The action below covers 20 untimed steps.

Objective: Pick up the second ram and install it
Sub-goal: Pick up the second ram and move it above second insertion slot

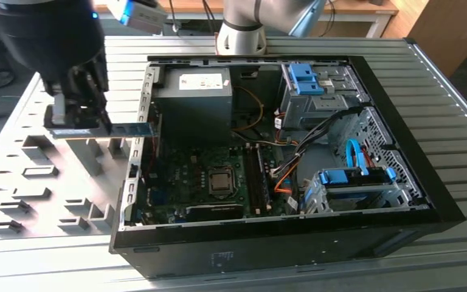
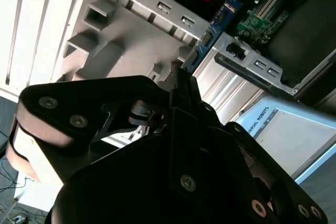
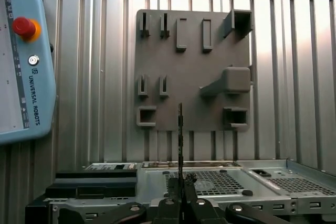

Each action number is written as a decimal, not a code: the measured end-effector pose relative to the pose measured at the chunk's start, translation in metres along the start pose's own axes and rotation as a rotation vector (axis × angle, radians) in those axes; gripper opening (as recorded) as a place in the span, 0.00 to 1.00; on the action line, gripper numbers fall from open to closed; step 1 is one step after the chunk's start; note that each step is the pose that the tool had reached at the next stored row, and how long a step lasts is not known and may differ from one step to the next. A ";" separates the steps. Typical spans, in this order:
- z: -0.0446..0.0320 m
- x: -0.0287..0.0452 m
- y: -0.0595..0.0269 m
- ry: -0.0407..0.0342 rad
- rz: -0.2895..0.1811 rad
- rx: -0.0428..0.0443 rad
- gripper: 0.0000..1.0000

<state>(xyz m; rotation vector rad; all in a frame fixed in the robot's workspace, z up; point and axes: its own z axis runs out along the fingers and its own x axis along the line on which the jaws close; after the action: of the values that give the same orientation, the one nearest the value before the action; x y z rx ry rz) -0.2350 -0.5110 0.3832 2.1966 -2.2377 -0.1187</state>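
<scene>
Blue-green second ram (image 1: 133, 129) sits clamped in the closed hand (image 1: 95, 128), held above the grey fixture plate (image 1: 22, 182), at nine o'clock of the open computer case (image 1: 298, 250). Pickup looks done. It is not yet seated in the motherboard slots (image 1: 255, 176).

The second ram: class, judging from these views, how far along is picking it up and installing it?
Done: pick-up; the second ram is off the grey holder tray. In hand: the hand grips it beside the open computer case. Left: installing; it is not on the motherboard.
</scene>
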 end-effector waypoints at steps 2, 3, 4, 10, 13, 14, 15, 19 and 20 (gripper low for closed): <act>-0.0003 -0.0002 -0.0070 0.0001 0.000 -0.0013 0.14; -0.0004 -0.0002 -0.0106 0.0001 0.000 -0.0021 0.14; -0.0006 -0.0004 -0.0142 0.0001 0.000 -0.0028 0.14; -0.0012 -0.0009 -0.0345 0.0002 0.000 -0.0074 0.14; -0.0015 -0.0011 -0.0445 0.0002 0.000 -0.0093 0.14; -0.0015 -0.0012 -0.0480 0.0001 0.000 -0.0098 0.14; -0.0016 -0.0013 -0.0515 0.0001 0.001 -0.0105 0.14; -0.0020 -0.0016 -0.0646 0.0002 0.001 -0.0129 0.14; -0.0021 -0.0016 -0.0677 0.0003 0.001 -0.0136 0.14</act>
<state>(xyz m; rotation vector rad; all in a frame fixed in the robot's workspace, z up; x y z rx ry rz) -0.1673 -0.5107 0.3816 2.1890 -2.2308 -0.1332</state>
